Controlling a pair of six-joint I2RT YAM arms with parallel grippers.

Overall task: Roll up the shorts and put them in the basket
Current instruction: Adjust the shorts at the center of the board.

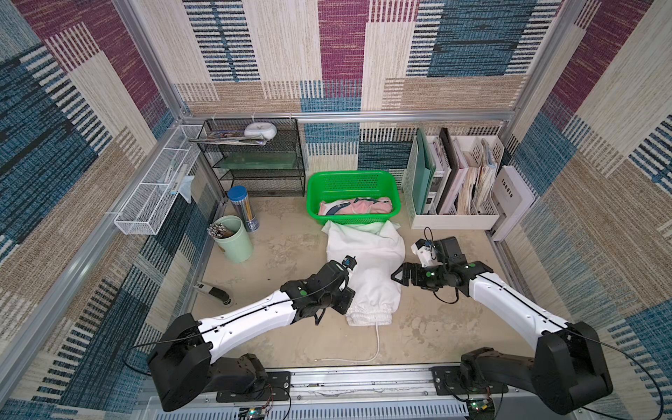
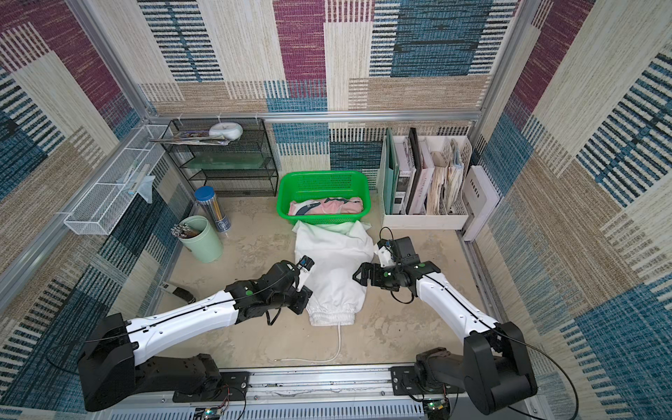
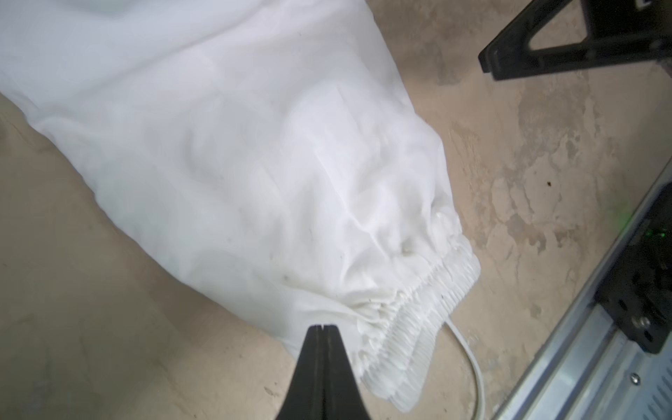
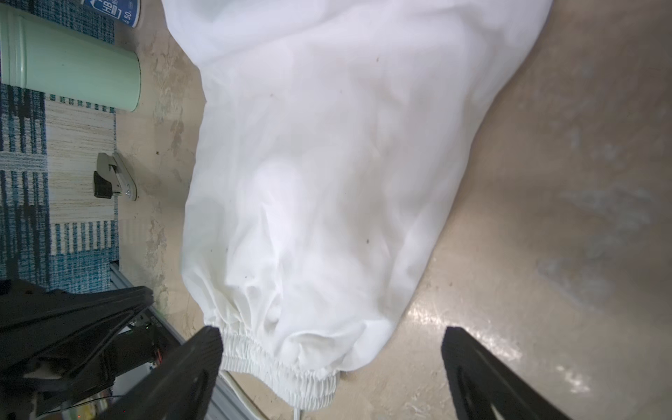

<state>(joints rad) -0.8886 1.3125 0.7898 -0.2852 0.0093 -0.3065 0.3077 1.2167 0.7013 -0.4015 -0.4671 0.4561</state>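
Observation:
The white shorts lie folded into a long strip mid-table, elastic waist toward the near edge. Their drawstring trails across the table. My left gripper is shut with nothing between its tips, hovering at the left edge of the white shorts by the waistband. My right gripper stands wide open at the strip's right edge, its fingers straddling the waist corner of the white shorts without touching. The pink shorts lie rolled in the green basket.
The basket stands just beyond the shorts' far end. A mint cup and a blue-lidded pencil tub stand at the left, with a stapler nearer. A black mesh shelf and a white file holder line the back.

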